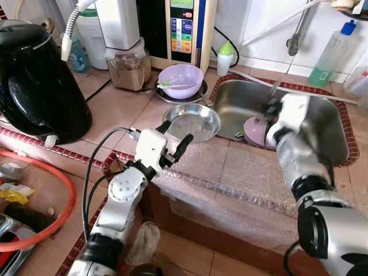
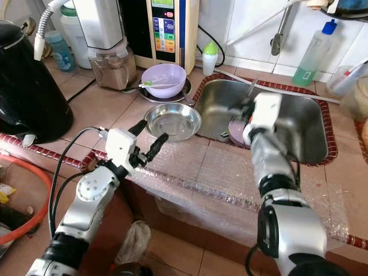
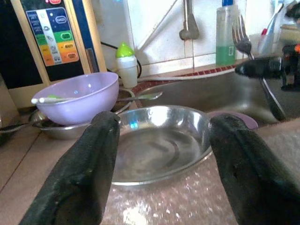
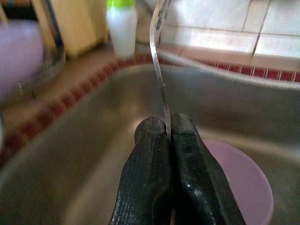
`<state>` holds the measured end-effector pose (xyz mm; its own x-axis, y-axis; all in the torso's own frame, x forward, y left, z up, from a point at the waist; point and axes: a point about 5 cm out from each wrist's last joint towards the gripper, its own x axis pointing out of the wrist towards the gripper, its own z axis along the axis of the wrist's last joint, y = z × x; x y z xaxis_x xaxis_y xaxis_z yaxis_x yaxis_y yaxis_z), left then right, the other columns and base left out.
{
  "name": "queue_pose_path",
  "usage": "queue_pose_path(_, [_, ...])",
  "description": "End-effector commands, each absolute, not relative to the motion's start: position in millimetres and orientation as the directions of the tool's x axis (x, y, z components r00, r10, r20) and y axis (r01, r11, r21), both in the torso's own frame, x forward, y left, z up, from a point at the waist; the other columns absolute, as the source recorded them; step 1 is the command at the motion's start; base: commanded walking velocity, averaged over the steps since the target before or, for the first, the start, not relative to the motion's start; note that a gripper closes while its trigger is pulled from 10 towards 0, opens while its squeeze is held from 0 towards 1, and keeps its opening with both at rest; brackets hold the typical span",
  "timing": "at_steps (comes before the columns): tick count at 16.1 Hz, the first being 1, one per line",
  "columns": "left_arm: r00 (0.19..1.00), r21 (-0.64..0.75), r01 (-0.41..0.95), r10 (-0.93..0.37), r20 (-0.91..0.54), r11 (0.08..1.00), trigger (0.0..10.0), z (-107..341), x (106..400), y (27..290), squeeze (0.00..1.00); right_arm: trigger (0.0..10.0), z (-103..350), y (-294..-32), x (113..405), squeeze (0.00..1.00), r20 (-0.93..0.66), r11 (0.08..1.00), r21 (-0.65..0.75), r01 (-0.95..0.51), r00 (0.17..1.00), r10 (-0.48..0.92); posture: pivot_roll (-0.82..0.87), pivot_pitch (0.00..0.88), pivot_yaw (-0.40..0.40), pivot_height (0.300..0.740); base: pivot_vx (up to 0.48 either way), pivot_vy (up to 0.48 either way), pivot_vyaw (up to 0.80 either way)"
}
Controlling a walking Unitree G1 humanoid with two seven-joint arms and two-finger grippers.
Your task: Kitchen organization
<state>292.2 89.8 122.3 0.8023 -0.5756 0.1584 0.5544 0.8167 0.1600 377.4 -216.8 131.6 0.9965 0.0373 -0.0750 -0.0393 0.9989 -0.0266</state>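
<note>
Two pincers at work over the tiled counter. Right gripper (image 4: 168, 136) above the stainless steel sink (image 1: 328, 123), fingers pressed together on the thin handle of a silver metal fork (image 4: 157, 56), tines pointing up and away from the pincer, toward the white tiled wall. Held upright and by the middle, probably to keep the tines free and to carry it without dragging on the basin. Just below and beyond the fingers, inside the sink, a round lilac plastic dish (image 4: 241, 180).

Left gripper (image 1: 177, 138) over the bubble-wrap sheet (image 1: 241, 172) at the counter edge, fingers wide apart, nothing between them. Directly ahead of the fingertips, a shallow round steel bowl (image 3: 159, 140), seemingly framed for a grasp on its near rim. Farther ahead, a lilac plastic bowl (image 3: 77, 96) with a utensil across it, resting on a steel plate. Well off to the outer side, a black electric kettle (image 1: 34, 80).
</note>
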Motion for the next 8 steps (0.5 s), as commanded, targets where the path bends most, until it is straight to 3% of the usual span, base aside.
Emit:
queue_pose_path(1, [0.792,0.187,0.566,-0.592,0.147,0.803,10.0,123,290,89,1.0,0.0,122,-215,375,0.0,-0.133,0.992,-0.103,-0.07,0.989,0.056,0.03,0.0,0.059,0.74,0.0,0.0,0.0])
queue_pose_path(2, [0.792,0.187,0.567,-0.594,0.143,0.802,10.0,122,289,89,1.0,0.3,117,-214,373,0.0,-0.163,0.988,-0.126,-0.086,0.984,0.064,0.03,0.0,0.06,0.74,0.0,0.0,0.0])
queue_pose_path(3, [0.793,0.189,0.568,-0.594,0.134,0.801,10.0,121,288,90,1.0,7.0,111,-212,372,0.69,-0.197,0.983,-0.155,-0.101,0.978,0.07,0.04,0.0,0.063,0.74,0.0,0.0,0.0])
queue_pose_path(4, [0.795,0.188,0.566,-0.592,0.13,0.802,10.0,120,287,91,1.0,10.0,108,-211,371,1.0,-0.213,0.979,-0.171,-0.115,0.974,0.077,0.04,0.0,0.063,0.74,0.0,0.0,0.0])
queue_pose_path(8, [0.799,0.194,0.564,-0.59,0.117,0.803,10.0,119,285,94,1.0,10.0,97,-206,367,1.0,-0.263,0.968,-0.198,-0.153,0.96,0.098,0.05,0.0,0.072,0.74,0.0,0.0,0.0])
